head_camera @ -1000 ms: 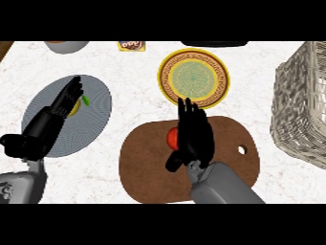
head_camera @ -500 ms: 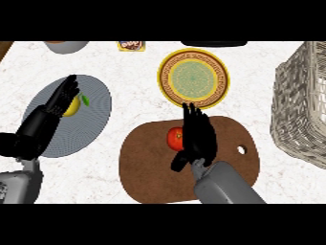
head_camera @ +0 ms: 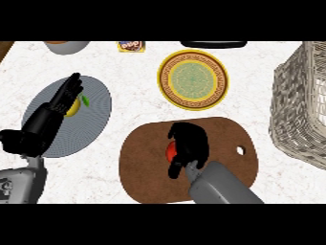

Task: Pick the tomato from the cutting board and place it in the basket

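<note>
Two robot hands show: right robot hand (head_camera: 187, 146) curls over the tomato (head_camera: 170, 151) on the cutting board (head_camera: 225, 135) at lower centre, left robot hand (head_camera: 49, 117) rests released at left.

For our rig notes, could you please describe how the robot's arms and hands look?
Both forearms are smooth grey shells, ending in black hands with jointed fingers and a thumb: left hand, right hand. The left forearm shows darker recessed panels near its lower end. No cables or markings are visible.

Bare counter (head_camera: 264, 115) between cutting board (head_camera: 225, 139) and basket (head_camera: 310, 105); yellow plate (head_camera: 193, 79) just beyond.
</note>
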### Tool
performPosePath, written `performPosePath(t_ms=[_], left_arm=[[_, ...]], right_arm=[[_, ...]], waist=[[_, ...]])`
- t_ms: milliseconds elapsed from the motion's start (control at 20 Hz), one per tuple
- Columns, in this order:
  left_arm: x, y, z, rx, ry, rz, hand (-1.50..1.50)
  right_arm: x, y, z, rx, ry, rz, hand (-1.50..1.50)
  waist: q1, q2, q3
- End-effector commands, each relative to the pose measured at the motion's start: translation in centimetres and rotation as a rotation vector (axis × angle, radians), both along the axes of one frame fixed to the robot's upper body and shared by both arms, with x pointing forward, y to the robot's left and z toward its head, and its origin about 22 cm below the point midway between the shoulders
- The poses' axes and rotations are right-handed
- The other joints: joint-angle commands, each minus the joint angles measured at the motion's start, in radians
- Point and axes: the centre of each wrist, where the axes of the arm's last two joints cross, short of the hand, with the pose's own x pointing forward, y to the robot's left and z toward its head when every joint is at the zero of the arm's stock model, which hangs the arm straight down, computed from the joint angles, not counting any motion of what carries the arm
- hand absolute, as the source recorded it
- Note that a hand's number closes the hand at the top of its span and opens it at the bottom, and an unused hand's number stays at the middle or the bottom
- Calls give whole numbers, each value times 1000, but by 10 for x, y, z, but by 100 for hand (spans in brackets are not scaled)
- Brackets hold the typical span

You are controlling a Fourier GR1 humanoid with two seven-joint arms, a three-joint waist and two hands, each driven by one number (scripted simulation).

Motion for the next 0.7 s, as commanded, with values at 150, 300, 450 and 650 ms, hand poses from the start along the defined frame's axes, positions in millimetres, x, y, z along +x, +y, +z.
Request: performPosePath(t_ms=[150, 300, 450, 650], left_arm=[[-1, -13, 6, 14, -7, 3, 0], [-13, 2, 5, 4, 3, -2, 0], [-11, 3, 7, 3, 4, 15, 0], [-21, -14, -11, 0, 19, 14, 0]], right_arm=[[7, 10, -14, -106, 5, 124, 150], [6, 15, 2, -130, -76, 125, 150], [-36, -3, -14, -139, -96, 143, 150], [-70, -78, -28, -134, -121, 193, 150]], waist=[[8, 10, 5], [5, 8, 5], [-8, 5, 5], [-22, 3, 5]])
